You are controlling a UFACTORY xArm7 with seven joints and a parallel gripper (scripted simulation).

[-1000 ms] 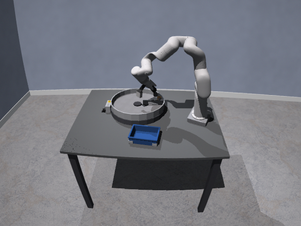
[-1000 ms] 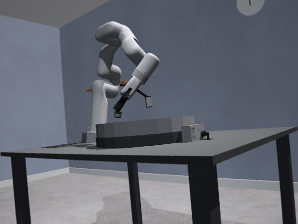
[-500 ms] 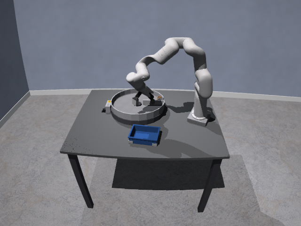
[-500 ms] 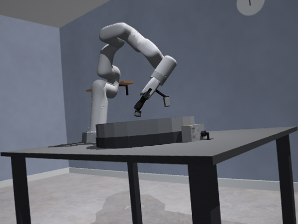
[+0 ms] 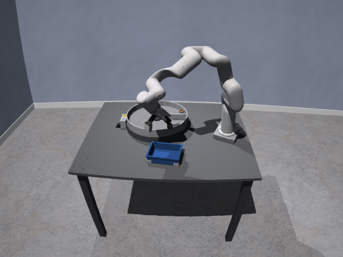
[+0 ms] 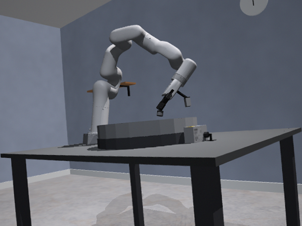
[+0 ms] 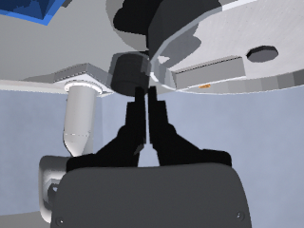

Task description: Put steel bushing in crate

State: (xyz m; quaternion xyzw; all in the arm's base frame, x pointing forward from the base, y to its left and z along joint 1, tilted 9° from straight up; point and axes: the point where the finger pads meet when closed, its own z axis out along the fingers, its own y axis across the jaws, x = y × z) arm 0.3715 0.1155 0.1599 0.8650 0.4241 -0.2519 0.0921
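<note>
Clamped nearly shut, the claw [image 6: 160, 111] grips a small dull grey steel bushing [image 6: 159, 113] at centre frame, hanging above the round walled turntable [image 5: 133, 127]. A brown bushing [image 5: 181, 111] sits by the turntable's far right rim. Open tabletop separates the turntable's near wall from the blue box-shaped crate [image 5: 150, 152] below it.

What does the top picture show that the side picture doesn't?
Only the top view shows the blue crate and an orange bushing inside the turning table. Only the exterior view shows the round wall clock and a small orange shelf. Both show the white arm, the dark table and the fingers shut on a steel bushing above the turning table.
</note>
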